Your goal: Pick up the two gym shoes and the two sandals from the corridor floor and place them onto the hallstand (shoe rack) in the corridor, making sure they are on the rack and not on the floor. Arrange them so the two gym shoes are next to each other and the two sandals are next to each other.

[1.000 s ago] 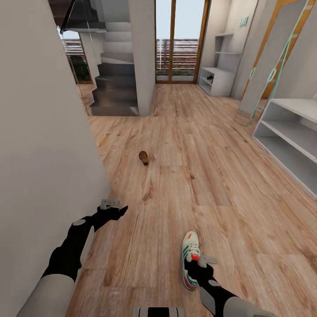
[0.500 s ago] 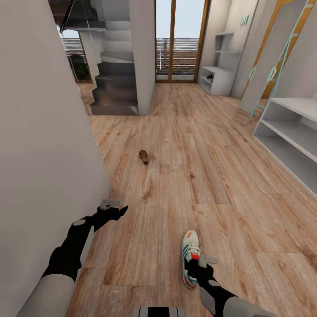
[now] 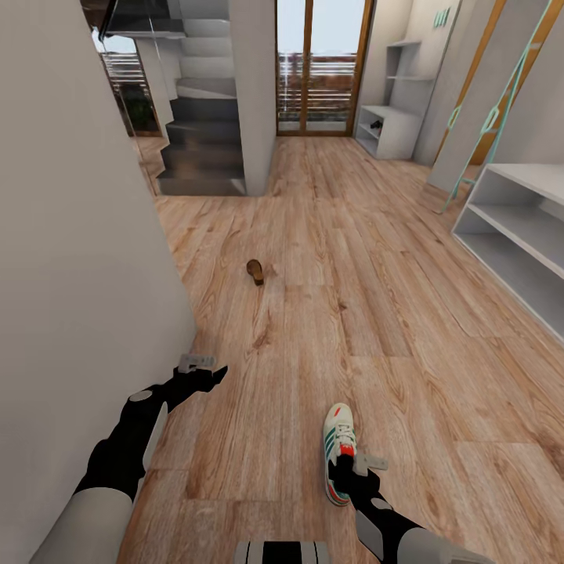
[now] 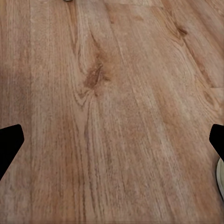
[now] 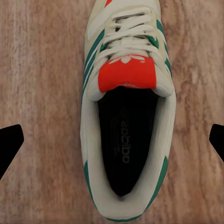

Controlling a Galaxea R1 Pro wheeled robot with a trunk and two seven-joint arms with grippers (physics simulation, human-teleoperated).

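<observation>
Head view: gym shoe (image 3: 339, 453) on corridor floor (image 3: 329, 258) beneath right tool (image 3: 354, 468); sandal (image 3: 255, 271) farther ahead; hallstand (image 3: 521, 235) at right; left tool (image 3: 205, 368) near wall | Left wrist: tool (image 4: 112, 140) spread wide, empty, above floor | Right wrist: tool (image 5: 112, 140) wide open, straddling gym shoe (image 5: 126, 112), holding nothing.

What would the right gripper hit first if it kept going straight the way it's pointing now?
Most likely the gym shoe. The right gripper hangs open over it, fingers spread to either side, and the right wrist view looks straight into the shoe's opening, so the insole or collar comes first. The gap is hard to judge.
</observation>
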